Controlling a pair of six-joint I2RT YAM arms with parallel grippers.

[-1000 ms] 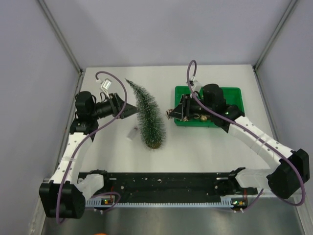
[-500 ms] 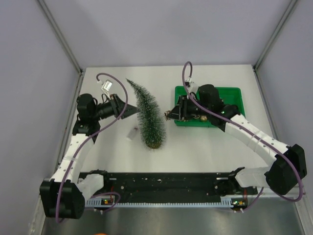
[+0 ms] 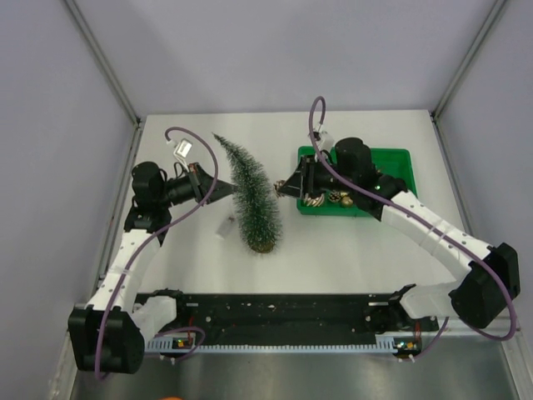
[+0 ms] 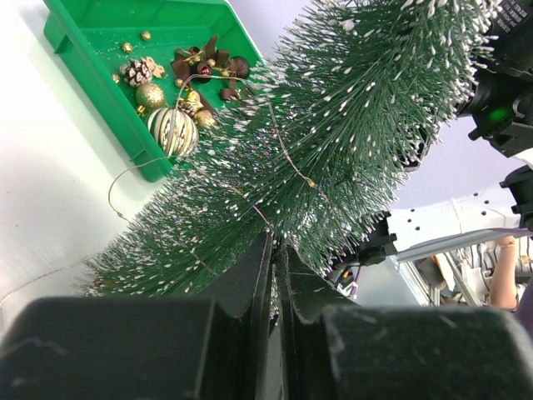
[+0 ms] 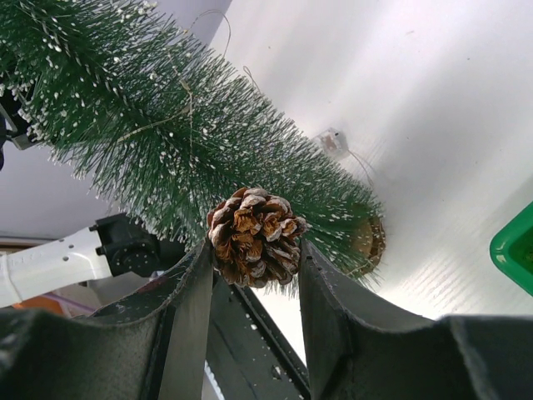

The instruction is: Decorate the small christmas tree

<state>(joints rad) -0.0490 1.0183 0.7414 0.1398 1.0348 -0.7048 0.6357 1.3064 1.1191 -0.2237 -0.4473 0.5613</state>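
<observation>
The small christmas tree (image 3: 252, 196) stands upright on its wooden disc base (image 3: 262, 244), with a thin wire (image 4: 287, 150) draped over its bristles. My left gripper (image 3: 226, 191) presses into the tree's left side. In the left wrist view its jaws (image 4: 275, 242) stand almost together, pinching bristles of the tree (image 4: 333, 125). My right gripper (image 3: 286, 188) hovers just right of the tree, shut on a brown pine cone (image 5: 254, 237). The cone hangs close in front of the tree (image 5: 166, 125).
A green tray (image 3: 400, 158) at the back right holds several ornaments, among them a striped gold ball (image 4: 172, 129). A small white box (image 3: 223, 227) on the wire lies left of the tree's base. Grey walls enclose the table.
The left jaws have closed from wide open onto the tree's bristles. The right gripper has carried the pine cone slightly left, toward the tree.
</observation>
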